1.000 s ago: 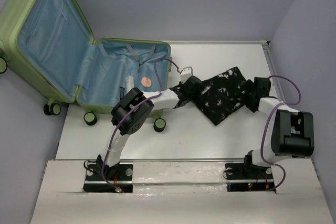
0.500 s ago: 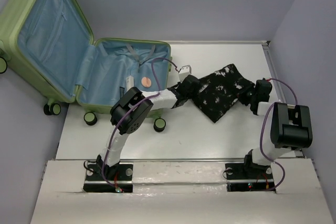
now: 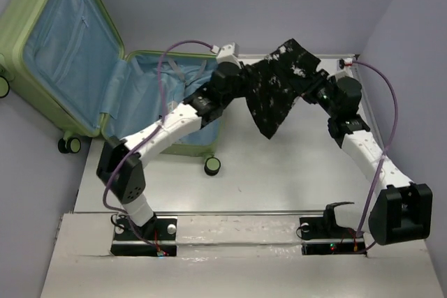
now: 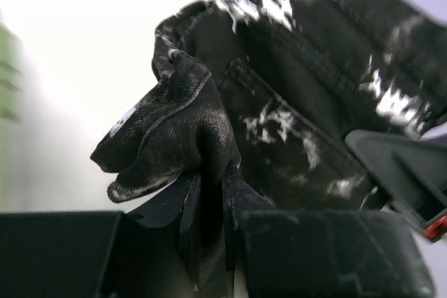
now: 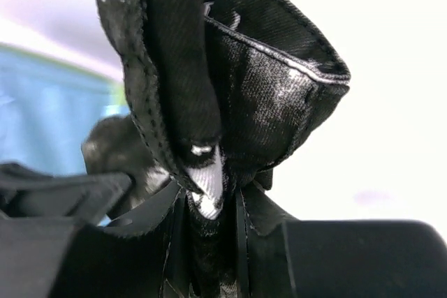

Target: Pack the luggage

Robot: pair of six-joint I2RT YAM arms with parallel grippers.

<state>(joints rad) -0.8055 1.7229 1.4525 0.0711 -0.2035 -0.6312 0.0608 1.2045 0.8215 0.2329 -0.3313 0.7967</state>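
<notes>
Lying open at the left of the white table (image 3: 293, 172), the large light-green hard-shell suitcase (image 3: 66, 54) with blue lining sits just beside the black-and-white patterned cloth garment (image 3: 276, 95), which hangs stretched in the air. The left gripper (image 4: 209, 183) and right gripper (image 5: 209, 204) each pinch a bunched edge of it narrowly, so uneven pulling could slip a fold free, or the drooping middle could catch the suitcase rim.

A white table (image 3: 279, 172) fills the middle of the top view. An open green suitcase (image 3: 140, 95) lies on its far left corner with the blue lining facing up. A black wheel (image 3: 212, 165) sits at its near right corner, and its lid (image 3: 63, 40) stands tilted up to the left. Both arm bases (image 3: 143, 232) sit on a pale board (image 3: 237, 256) along the near edge.
</notes>
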